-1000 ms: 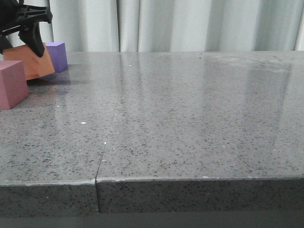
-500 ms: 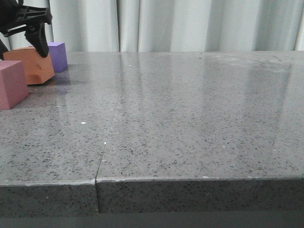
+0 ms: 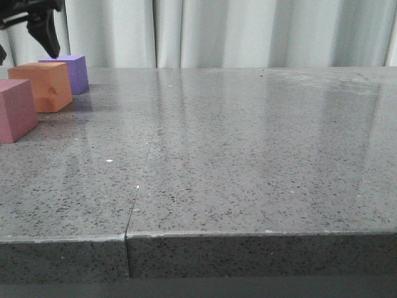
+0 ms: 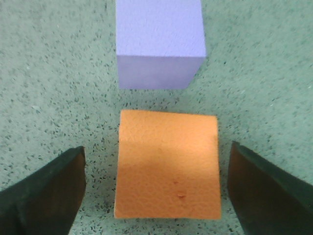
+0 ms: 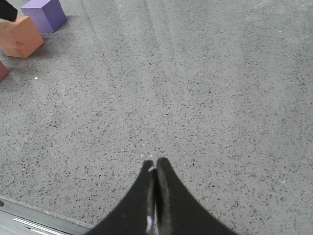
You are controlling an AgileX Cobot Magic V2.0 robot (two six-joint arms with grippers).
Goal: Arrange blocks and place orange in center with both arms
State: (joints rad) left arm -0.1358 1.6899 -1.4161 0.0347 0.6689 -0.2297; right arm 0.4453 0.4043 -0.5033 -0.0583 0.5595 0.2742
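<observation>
I see the orange cube (image 3: 41,86) resting on the bench (image 3: 248,155) between the purple cube (image 3: 69,72) behind and the pink-red cube (image 3: 15,109) in front. My left end effector (image 4: 156,188) hangs spread wide above it, holding nothing; the right end effector (image 5: 155,166) is pressed together, well apart. I judge the arranging nearly complete.

left gripper (image 4: 156,196): showing as matte black, two broad wedge-shaped fingers (image 4: 46,196) with flat angled faces
left gripper, front view (image 3: 25,28): appearing black, angular, ribbed
right gripper (image 5: 155,166): tapering into two curved black fingers (image 5: 168,196), a thin pale strip showing along their inner edges
</observation>
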